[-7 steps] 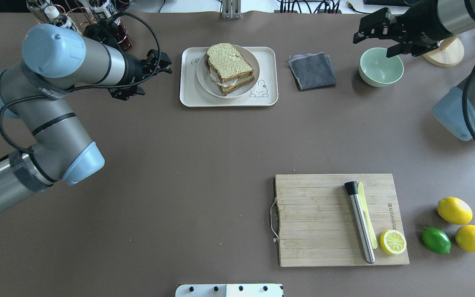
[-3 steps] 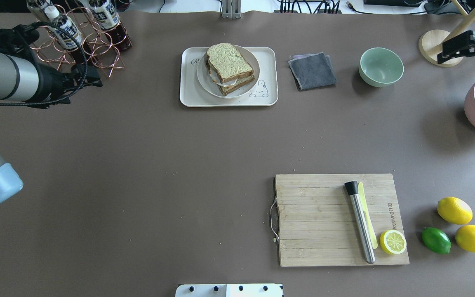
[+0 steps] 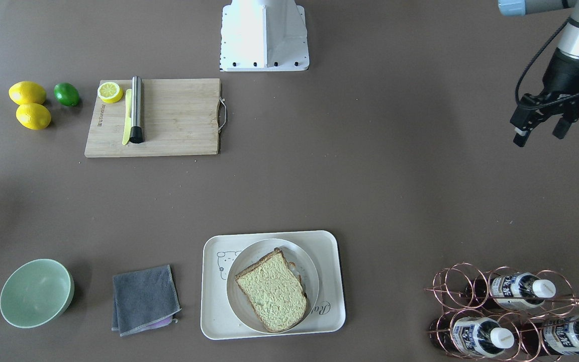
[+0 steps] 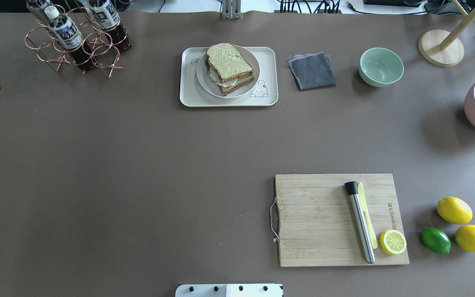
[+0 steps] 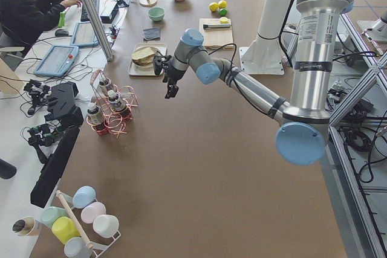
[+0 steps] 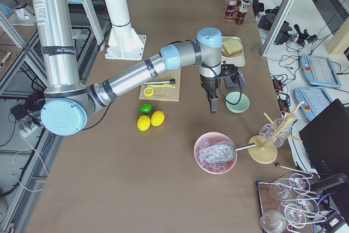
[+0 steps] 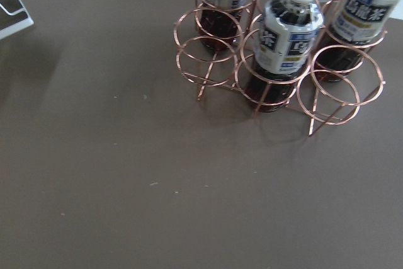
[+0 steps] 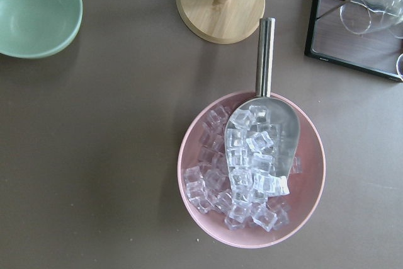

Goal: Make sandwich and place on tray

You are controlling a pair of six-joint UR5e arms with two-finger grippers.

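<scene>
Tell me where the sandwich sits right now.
In the overhead view the sandwich sits on the round plate on the tray, at the table's far edge near the middle, just left of the grey cloth.

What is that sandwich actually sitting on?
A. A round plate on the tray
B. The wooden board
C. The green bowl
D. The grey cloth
A: the sandwich lies on a round plate, and that plate sits on the tray.
</scene>
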